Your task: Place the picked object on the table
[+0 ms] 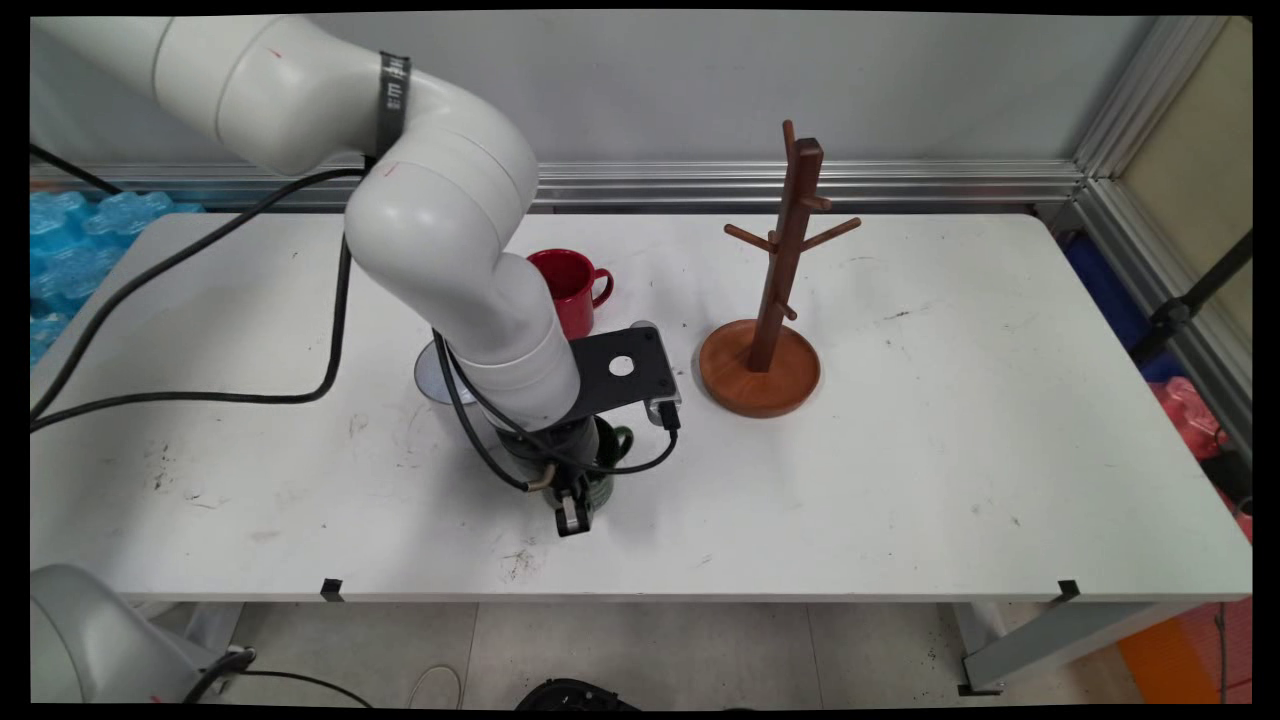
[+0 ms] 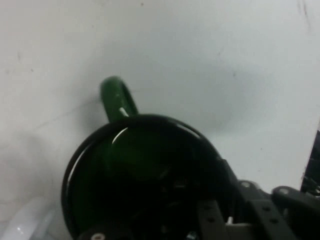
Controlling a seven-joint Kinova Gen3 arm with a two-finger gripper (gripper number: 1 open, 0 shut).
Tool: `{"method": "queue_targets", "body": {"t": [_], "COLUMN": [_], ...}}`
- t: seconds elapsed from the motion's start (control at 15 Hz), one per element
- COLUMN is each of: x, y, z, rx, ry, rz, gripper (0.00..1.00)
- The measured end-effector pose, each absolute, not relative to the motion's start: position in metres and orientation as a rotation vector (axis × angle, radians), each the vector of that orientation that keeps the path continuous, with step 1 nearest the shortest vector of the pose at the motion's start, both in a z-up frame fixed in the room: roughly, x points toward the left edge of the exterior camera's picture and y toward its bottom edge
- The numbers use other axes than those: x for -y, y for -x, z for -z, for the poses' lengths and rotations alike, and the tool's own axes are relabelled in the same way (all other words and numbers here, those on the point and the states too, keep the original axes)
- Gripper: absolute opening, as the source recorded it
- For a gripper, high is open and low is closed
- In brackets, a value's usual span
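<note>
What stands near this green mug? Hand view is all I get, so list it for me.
Observer: A red mug stands upright behind the arm, farther from the near edge than the green mug.
Operator: Now the main view's right side.
Observer: A wooden mug tree stands there, apart from the green mug, its pegs bare.
Operator: Place the gripper.
Observer: The gripper is low at the green mug, on its near-edge side.
</note>
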State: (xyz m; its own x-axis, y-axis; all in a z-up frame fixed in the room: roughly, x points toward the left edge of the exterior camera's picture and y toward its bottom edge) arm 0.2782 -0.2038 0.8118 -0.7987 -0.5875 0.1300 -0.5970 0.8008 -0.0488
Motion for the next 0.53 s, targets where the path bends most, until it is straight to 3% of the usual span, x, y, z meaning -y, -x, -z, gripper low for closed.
{"method": "queue_targets", "body": {"t": [0.07,0.53], "x": [0.2049,0.2072], "y": [-0.2788,-0.281], "z": [-0.8102,-0.8045], "rx": [2.879,2.869], "ry": [-0.949,-0.943], "rz": [-0.134,-0.127], "gripper": [1.0,1.0]}}
